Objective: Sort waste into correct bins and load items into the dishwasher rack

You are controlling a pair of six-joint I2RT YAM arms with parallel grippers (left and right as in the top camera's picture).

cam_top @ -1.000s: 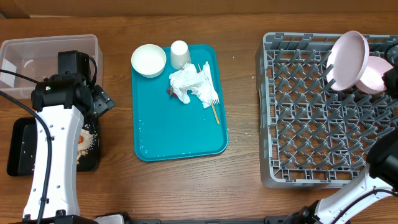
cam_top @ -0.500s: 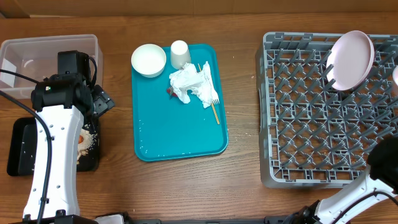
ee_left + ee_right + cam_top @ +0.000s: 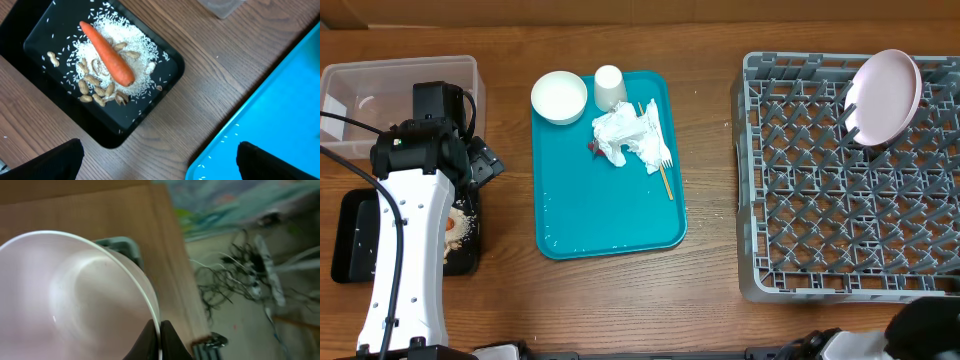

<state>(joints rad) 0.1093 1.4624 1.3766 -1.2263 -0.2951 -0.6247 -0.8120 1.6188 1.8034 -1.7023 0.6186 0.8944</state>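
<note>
Now the loading step is judged to be in hand on the right side: the round pinkish-white plate (image 3: 885,95) is seen standing on edge among the pegs at the far right corner of the large grey plastic dishwasher rack (image 3: 750,180). In the wrist view the right gripper (image 3: 160,341) is seen with its jaws together, apparently clamped on the thin rim of a pale pinkish-white round bowl (image 3: 65,305), held off the rack's corner and not yet set down. The left gripper (image 3: 159,150) is held with jaws wide apart and empty above the wooden surface, between the shallow black rectangular tray (image 3: 135,115), where the orange carrot (image 3: 107,52) lies on rice and nuts, and the flat teal serving tray (image 3: 610,210). On that teal tray a crumpled white paper napkin (image 3: 625,135), a small red scrap (image 3: 592,147), a fork with a tan handle and a small white cup (image 3: 610,87) are left waiting. Next, the bowl would need to be carried over the pegs and lowered beside the plate without knocking it.
</note>
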